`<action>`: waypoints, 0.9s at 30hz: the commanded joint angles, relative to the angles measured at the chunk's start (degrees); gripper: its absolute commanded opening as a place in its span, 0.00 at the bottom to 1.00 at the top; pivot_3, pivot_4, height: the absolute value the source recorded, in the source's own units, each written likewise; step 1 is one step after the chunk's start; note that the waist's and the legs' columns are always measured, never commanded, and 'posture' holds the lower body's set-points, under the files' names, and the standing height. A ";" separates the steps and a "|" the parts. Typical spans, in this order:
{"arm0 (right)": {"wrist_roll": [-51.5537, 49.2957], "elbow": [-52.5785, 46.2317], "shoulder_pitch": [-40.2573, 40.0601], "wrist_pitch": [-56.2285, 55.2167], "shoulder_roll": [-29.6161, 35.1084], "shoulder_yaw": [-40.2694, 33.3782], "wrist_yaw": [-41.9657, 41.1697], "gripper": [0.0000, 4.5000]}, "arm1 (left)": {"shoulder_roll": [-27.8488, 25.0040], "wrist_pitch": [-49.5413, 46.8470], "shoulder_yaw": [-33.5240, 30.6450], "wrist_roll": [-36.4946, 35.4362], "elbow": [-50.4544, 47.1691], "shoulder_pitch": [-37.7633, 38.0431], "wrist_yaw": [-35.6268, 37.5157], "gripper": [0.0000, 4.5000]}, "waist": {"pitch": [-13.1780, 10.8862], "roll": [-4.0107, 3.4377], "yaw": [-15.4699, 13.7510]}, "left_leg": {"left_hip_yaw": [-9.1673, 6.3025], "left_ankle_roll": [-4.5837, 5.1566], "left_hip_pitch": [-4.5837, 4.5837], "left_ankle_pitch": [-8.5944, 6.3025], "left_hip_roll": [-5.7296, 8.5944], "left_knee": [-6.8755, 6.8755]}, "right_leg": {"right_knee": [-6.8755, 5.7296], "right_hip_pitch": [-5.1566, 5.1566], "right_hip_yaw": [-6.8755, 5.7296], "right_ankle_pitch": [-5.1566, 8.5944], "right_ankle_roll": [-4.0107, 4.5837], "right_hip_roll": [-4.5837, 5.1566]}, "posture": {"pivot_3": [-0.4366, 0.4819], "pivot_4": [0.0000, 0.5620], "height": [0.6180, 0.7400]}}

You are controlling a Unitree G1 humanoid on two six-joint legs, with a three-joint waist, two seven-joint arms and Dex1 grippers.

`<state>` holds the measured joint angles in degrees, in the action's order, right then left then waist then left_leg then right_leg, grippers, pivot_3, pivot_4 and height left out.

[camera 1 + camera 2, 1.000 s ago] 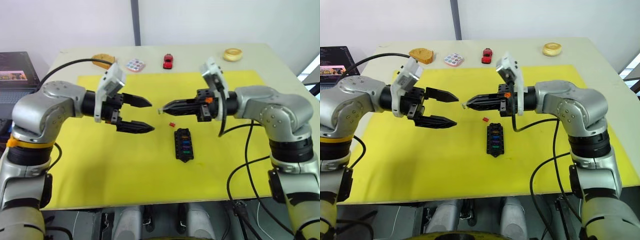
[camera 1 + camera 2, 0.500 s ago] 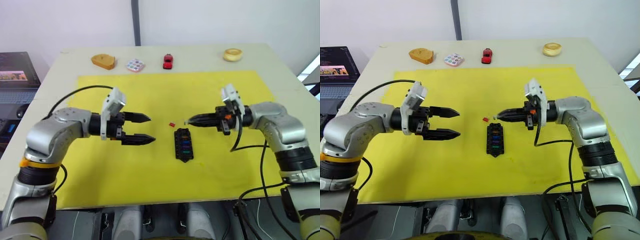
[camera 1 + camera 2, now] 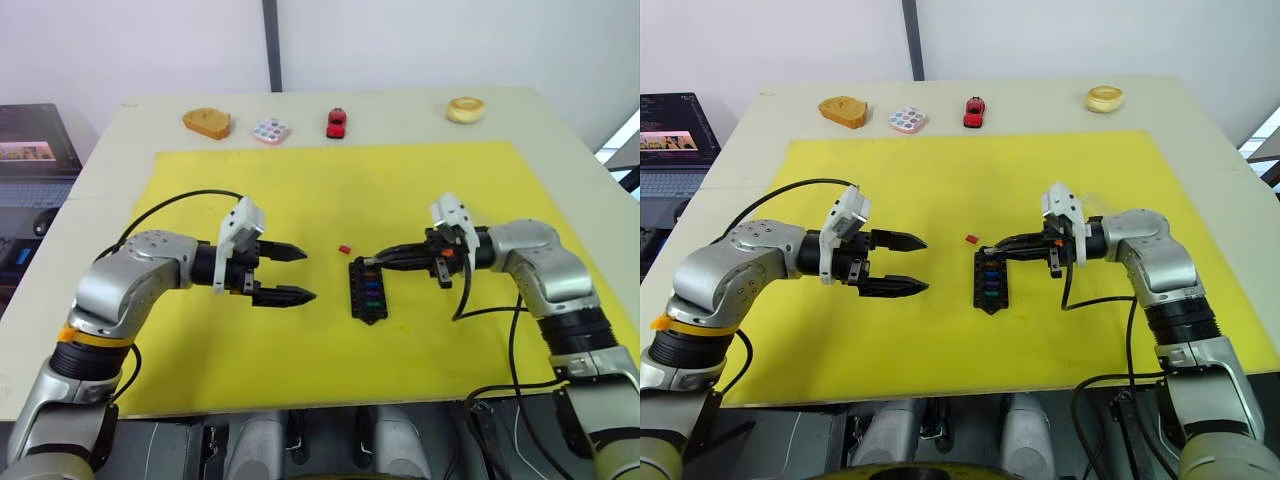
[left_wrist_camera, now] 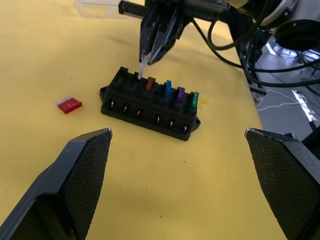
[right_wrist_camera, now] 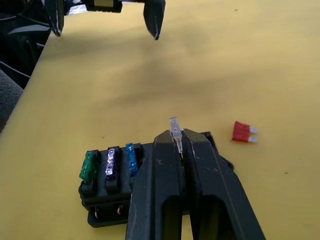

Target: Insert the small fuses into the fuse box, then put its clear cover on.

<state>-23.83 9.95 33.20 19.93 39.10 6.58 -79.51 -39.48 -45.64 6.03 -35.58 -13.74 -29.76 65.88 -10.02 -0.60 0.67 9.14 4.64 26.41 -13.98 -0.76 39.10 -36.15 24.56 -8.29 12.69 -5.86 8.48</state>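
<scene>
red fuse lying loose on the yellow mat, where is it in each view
Left eye view: red fuse on the mat, just beyond the fuse box's far left corner.
Right eye view: same spot.
Left wrist view: left of the box.
Right wrist view: right of the right claw's tip.
Shared landmark: the fuse box.

A yellow mat is spread over a pale table. Along the table's far edge, in the upper part of the frame, four items are lined up left to right: a tan block, a pastel-dotted palette, a red toy car and a cream ring. A laptop is seen at upper left.
</scene>
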 commanded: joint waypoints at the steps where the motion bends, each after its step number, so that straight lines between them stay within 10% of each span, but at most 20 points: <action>1: -0.36 -1.62 -0.18 -0.45 -0.58 -0.75 0.23 0.00 | -0.68 1.00 -0.02 0.16 -0.63 0.01 0.46 1.00 | 0.00 0.00 0.02 | 0.00 0.00 0.00 0.00 0.00 0.00 | 0.00 0.00 0.00 0.00 0.00 0.00 | 0.48 0.27 1.00; 27: -0.79 0.62 -0.23 0.93 -1.23 -2.63 2.14 0.00 | -0.73 0.07 -0.15 -0.25 -1.82 0.53 -0.72 1.00 | 0.00 0.00 0.00 | 0.00 0.01 -0.01 0.01 0.00 0.01 | 0.00 -0.02 0.00 0.00 0.00 -0.02 | 0.48 0.27 1.00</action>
<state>-23.47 11.68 32.39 20.60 37.40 6.13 -77.73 -39.57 -45.76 6.10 -35.51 -13.83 -29.03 65.16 -10.02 -0.60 0.67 9.14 4.65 26.40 -13.97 -0.76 39.10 -36.16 24.54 -8.29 12.69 -5.86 8.46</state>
